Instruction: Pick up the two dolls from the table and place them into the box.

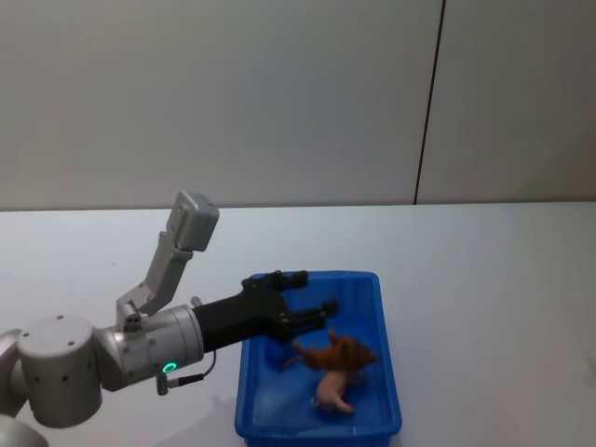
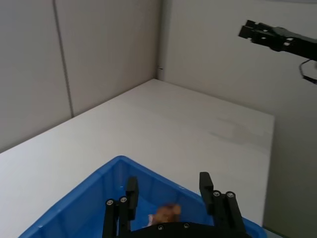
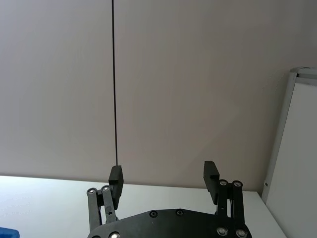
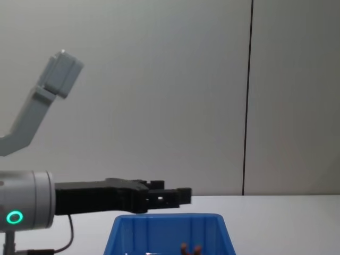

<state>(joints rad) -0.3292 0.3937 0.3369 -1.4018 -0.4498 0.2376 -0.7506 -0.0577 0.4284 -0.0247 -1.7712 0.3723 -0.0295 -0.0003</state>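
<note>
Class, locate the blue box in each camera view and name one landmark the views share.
Head view: box, lower centre.
Left wrist view: bottom, behind the left gripper.
Right wrist view: a blue sliver at the bottom-left corner, probably its rim.
Chest view: bottom centre.
Shared landmark: the left gripper.

I looked over every view and found nothing I could read: no text, labels, brands or numbers stood on any surface I saw. The nearest thing to a sign was a green ring light (image 1: 169, 367) glowing on the left arm's housing, seen from the head and chest cameras, and it carried no characters.
</note>
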